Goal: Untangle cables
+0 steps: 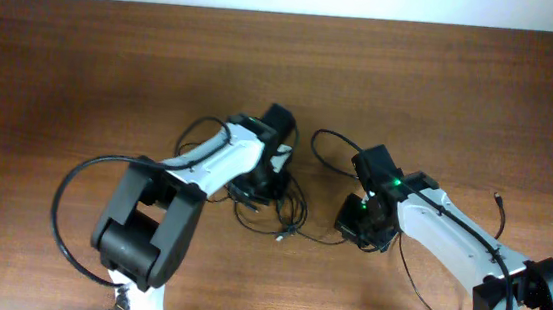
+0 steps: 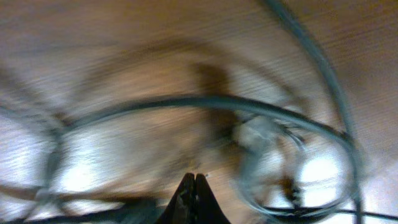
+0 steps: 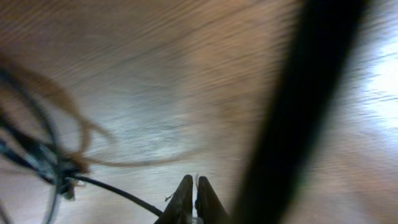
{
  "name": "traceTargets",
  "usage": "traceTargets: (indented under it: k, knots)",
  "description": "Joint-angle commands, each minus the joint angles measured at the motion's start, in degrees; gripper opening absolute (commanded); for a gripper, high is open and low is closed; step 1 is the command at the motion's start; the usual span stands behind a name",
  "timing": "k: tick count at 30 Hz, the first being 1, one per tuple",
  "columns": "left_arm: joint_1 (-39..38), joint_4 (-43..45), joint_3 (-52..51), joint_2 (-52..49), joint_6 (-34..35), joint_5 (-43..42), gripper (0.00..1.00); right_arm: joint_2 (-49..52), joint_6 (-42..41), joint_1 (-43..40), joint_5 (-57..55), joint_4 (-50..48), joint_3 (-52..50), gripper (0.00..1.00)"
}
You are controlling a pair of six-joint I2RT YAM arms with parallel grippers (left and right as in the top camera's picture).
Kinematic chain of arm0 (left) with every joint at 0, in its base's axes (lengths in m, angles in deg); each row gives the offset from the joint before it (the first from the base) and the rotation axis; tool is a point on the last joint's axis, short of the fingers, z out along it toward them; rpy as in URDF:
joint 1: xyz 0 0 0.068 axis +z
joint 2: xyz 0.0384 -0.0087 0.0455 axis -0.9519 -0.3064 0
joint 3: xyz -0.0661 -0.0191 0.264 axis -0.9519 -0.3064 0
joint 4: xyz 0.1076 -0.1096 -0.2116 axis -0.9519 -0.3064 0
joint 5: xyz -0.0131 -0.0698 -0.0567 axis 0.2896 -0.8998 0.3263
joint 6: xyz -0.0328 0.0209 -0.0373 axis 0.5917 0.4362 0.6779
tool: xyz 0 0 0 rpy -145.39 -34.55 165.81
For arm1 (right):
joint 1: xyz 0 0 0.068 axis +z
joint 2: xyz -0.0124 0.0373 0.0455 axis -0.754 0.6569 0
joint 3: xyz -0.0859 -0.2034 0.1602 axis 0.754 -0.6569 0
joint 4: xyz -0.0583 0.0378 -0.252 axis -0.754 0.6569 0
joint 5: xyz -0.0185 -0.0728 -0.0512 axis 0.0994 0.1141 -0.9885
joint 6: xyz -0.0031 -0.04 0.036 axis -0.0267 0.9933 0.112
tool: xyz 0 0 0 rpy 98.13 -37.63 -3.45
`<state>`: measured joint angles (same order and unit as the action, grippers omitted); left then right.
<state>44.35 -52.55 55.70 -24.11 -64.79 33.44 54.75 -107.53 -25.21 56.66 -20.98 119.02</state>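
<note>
The cables (image 1: pixel 286 214) lie as a loose tangle of thin black cords on the wooden table between my two arms, with a small plug end (image 1: pixel 281 236) at the front. My left gripper (image 1: pixel 262 188) sits over the tangle's left part. In the left wrist view its jaws (image 2: pixel 194 177) are shut, with blurred cable loops (image 2: pixel 211 102) just ahead. My right gripper (image 1: pixel 362 229) is to the right of the tangle. Its jaws (image 3: pixel 194 180) are shut, and a thin black cord (image 3: pixel 115 191) runs up beside the left finger. I see nothing held between the left pair, but the right pair holds that cord.
My right arm's own cable loops at the back (image 1: pixel 330 138). A separate short cord end (image 1: pixel 499 201) lies at the right. A thick black arm cable (image 1: pixel 66 207) arcs at the left. A wide dark blurred band (image 3: pixel 298 112) crosses the right wrist view.
</note>
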Motion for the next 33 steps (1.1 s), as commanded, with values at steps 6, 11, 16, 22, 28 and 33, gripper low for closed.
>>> traceTargets:
  k: [6,11,16,22,28,33]
  knots:
    - [10.8,3.1,4.9,3.6,7.9,8.4,0.0,0.2,13.0,-1.6,-4.1,14.0,9.3,0.04]
    - [10.7,3.4,4.8,3.6,-3.9,-6.9,0.08,0.2,17.9,-1.6,6.1,9.1,10.4,0.04]
    - [10.8,3.7,4.8,3.6,-11.8,-19.9,0.27,0.2,20.5,-3.6,29.7,-1.5,10.4,0.04]
    - [10.6,3.9,4.8,3.6,-11.6,-19.9,0.49,0.2,20.9,-8.5,35.9,-3.2,10.4,0.04]
    - [10.0,4.5,2.8,2.5,-5.9,-19.9,0.32,0.2,20.9,-8.5,22.3,3.0,10.4,0.04]
    - [4.2,6.4,1.9,0.6,-5.2,-20.0,0.34,0.2,20.8,-8.4,10.1,7.2,9.0,0.04]
